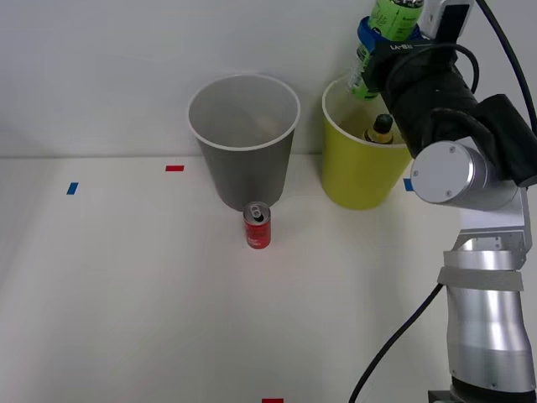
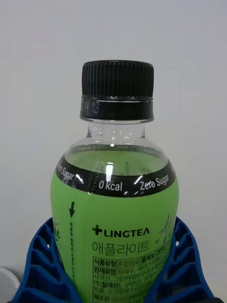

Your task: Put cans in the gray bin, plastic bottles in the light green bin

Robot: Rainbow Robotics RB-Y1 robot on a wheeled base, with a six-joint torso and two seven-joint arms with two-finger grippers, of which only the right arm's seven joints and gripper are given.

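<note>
Green bottle (image 2: 116,222) cap cut off; amber-necked bottle (image 1: 380,129) body hidden in bin.

- The bench (image 1: 126,294) is a plain white surface running back to a pale wall.
- A gray bin (image 1: 244,143) stands upright near the back edge, about midway across.
- A light green bin (image 1: 362,164) stands upright just beside it, toward the right edge, apart from it.
- A red can (image 1: 258,225) stands upright just in front of the gray bin, silver top up.
- Small tape marks lie flat on the bench: a blue one (image 1: 72,188) near the back left, a red one (image 1: 174,168) left of the gray bin, another red one (image 1: 272,400) at the front edge.
</note>
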